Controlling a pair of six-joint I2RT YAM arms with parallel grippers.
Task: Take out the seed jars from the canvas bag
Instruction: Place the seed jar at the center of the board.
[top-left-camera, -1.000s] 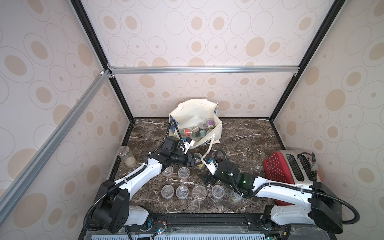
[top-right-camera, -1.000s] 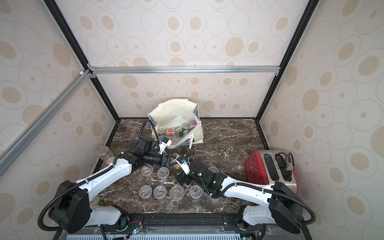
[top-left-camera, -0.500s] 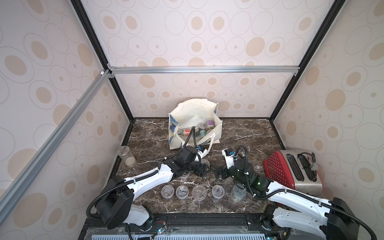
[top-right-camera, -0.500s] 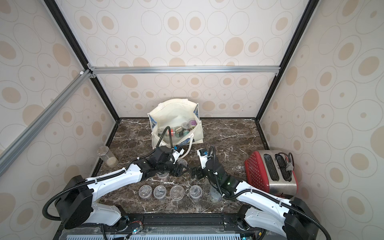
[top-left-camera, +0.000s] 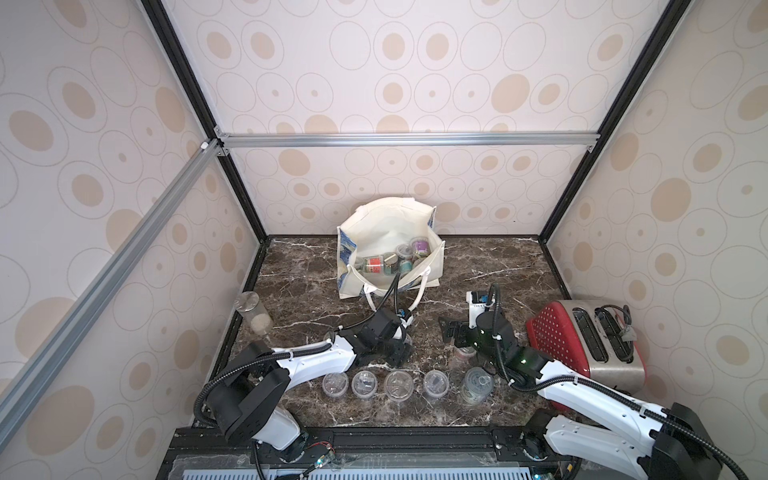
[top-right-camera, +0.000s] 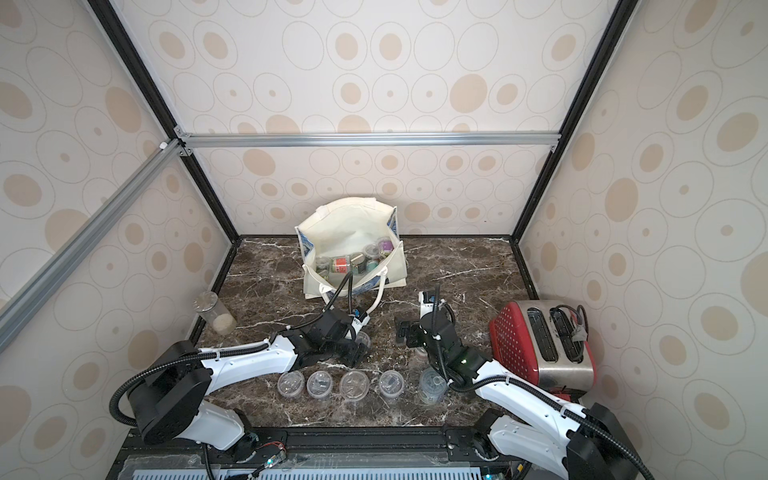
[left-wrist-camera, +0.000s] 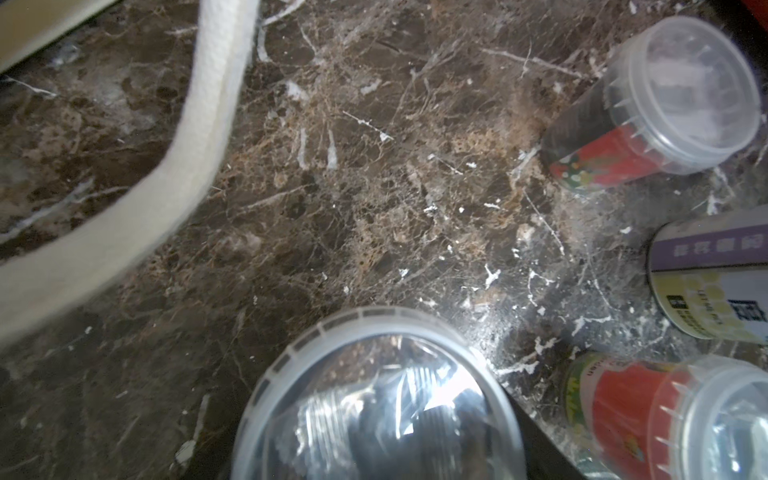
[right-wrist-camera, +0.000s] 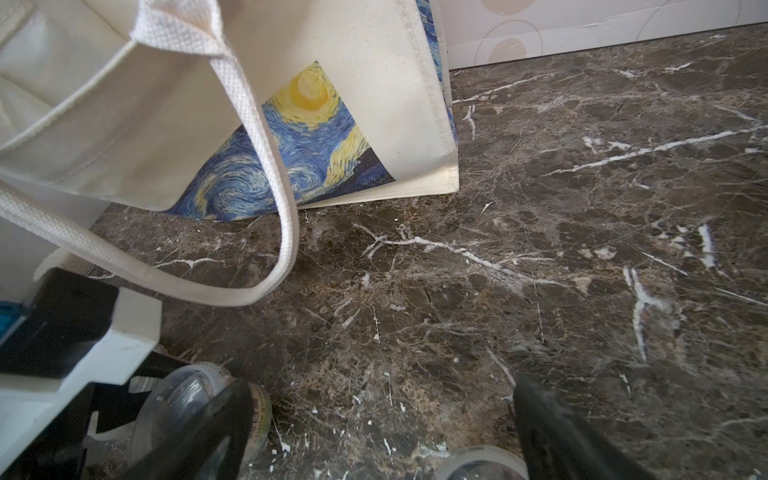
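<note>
Risk of toppling seed jars rowed along front edge of worktop if left gripper, clamped on a clear jar, sets down too close (right gripper wide open, empty); others sit in canvas bag, rear centre.

one canvas bag, one toaster, one tall cylinder, five seed jars in row

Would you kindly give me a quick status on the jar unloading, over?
Left gripper shut on a jar; right gripper open, empty. Several jars in the bag, a row already out on the table. Bag strap lies loose nearby, nothing blocking.
</note>
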